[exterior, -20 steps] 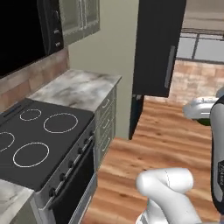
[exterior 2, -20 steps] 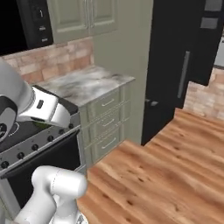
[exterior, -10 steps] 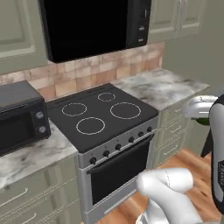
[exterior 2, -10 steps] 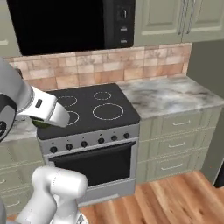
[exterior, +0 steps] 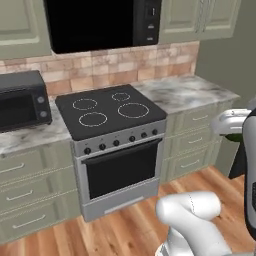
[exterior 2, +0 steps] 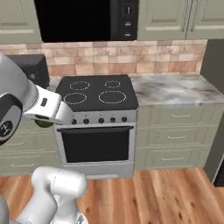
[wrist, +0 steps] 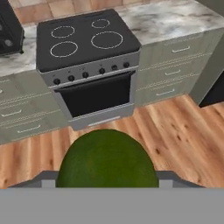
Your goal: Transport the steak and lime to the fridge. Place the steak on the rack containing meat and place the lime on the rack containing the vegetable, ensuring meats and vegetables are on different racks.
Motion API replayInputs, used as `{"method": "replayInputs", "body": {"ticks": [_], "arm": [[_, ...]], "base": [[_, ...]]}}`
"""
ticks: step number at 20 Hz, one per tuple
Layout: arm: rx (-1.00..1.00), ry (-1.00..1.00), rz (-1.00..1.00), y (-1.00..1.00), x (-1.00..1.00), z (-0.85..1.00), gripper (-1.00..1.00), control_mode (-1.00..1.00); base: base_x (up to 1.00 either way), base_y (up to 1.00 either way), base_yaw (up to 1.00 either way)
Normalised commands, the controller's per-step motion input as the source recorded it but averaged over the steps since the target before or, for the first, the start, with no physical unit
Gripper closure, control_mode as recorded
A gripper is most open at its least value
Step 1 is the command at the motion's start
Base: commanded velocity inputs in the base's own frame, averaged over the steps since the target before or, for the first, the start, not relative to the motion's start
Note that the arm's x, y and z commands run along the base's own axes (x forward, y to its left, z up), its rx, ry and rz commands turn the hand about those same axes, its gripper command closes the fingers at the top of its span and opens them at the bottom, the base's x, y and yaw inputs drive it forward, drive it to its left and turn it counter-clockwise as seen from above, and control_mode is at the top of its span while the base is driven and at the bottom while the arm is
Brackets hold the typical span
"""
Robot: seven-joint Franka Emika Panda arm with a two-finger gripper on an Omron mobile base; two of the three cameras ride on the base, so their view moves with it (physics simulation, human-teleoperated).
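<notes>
From the hand camera I see the lime (wrist: 107, 159) sitting right at the gripper (wrist: 107, 177), a rounded, dimpled dark-green dome that fills the lower middle of that view, with the gripper closed partway around it and carrying it above the floor (wrist: 175, 131). In the left base view a sliver of green shows just under the white hand at the right edge (exterior: 233, 136), and in the right base view a bit of green peeks below the white forearm at the left (exterior 2: 43, 123). Ahead of me stands the stove (exterior: 112, 145), boxy, with a flat black glass top marked by four thin white rings, a row of small dark knobs on a silvery front, and a dark oven window. The counter (exterior: 187, 92) on either side is mottled grey-white marble over pale sage-green drawers with slim metal pulls. A dark toaster oven (exterior: 22, 106) sits on the counter to the stove's left. A black microwave (exterior: 102, 22) hangs above, over a backsplash of reddish-tan brick tile. The floor is warm, striped wooden plank.
</notes>
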Motion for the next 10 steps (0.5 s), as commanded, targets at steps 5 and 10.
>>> {"method": "replayInputs", "body": {"ticks": [5,10], "arm": [[0.00,0.00,0.00,0.00,0.00,0.00,1.00,1.00],[0.00,0.00,0.00,0.00,0.00,0.00,1.00,1.00]], "base": [[-1.00,-1.00,0.37],[-0.95,-1.00,0.33]]}}
